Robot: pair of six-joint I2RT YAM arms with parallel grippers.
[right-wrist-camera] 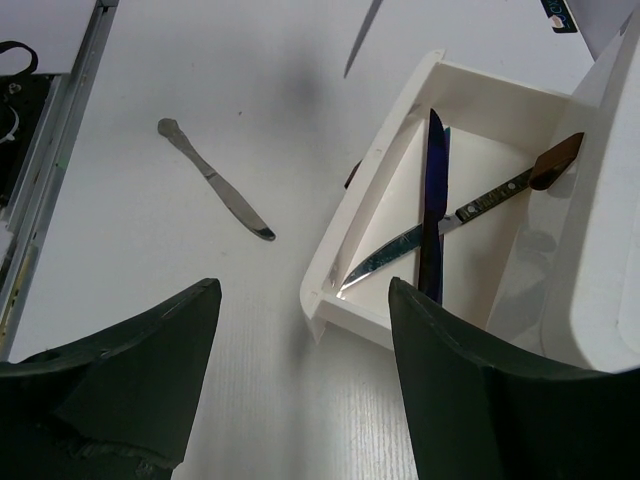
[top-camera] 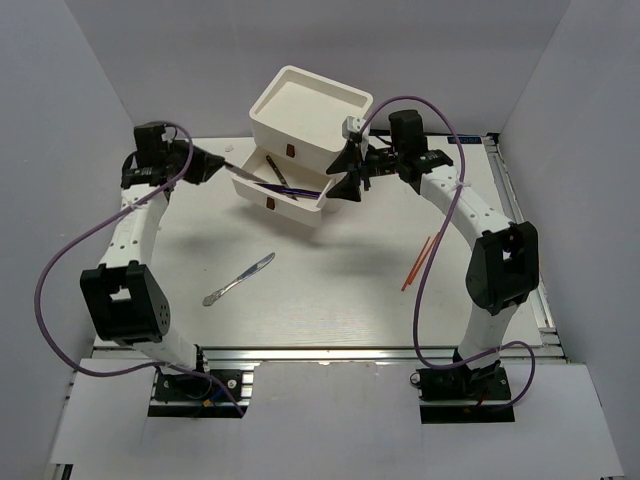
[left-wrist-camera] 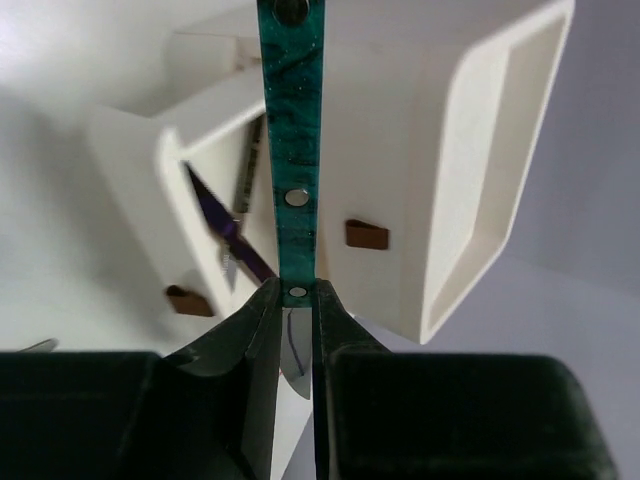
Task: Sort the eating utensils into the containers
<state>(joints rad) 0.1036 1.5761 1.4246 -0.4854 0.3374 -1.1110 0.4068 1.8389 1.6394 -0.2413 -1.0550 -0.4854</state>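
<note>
My left gripper (top-camera: 222,168) (left-wrist-camera: 297,292) is shut on a teal-handled knife (left-wrist-camera: 290,130) by its handle, the blade pointing at the white drawer unit (left-wrist-camera: 440,160). The lower drawer (top-camera: 300,207) (right-wrist-camera: 368,190) stands pulled out, holding a purple-blue utensil (right-wrist-camera: 433,190) crossed over a silver knife (right-wrist-camera: 400,250). The top drawer (top-camera: 262,108) is shut, and the unit's top looks bare. My right gripper (top-camera: 350,172) (right-wrist-camera: 305,330) hangs open beside the lower drawer's corner, holding nothing. A silver knife (top-camera: 240,280) (right-wrist-camera: 215,180) lies on the table. Two orange chopsticks (top-camera: 418,262) lie to the right.
Dark red pulls (left-wrist-camera: 367,235) mark the drawer fronts. The table's metal rail (top-camera: 510,200) runs along the right edge, and grey walls close in the left, back and right sides. The right arm's purple cable (top-camera: 425,110) loops above the drawer unit.
</note>
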